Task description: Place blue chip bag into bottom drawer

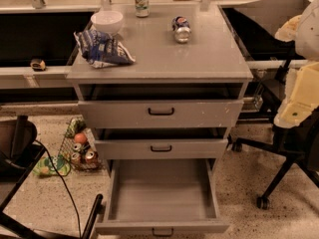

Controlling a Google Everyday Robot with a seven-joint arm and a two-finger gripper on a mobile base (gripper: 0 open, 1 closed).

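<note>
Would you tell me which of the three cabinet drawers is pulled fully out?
The bottom drawer: its whole grey tray shows, while the two drawers above it are barely ajar. The gripper hangs at the right edge, apart from the cabinet.

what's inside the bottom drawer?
Bottom drawer is open; its visible floor is bare. Its rear, under the middle drawer, is hidden. Blue chip bag lies on the cabinet top. Gripper at the right edge.

Office-like lab: grey drawer cabinet (159,59), wheeled chair (261,201), speckled floor (45,198), robot's jaws at right.
</note>
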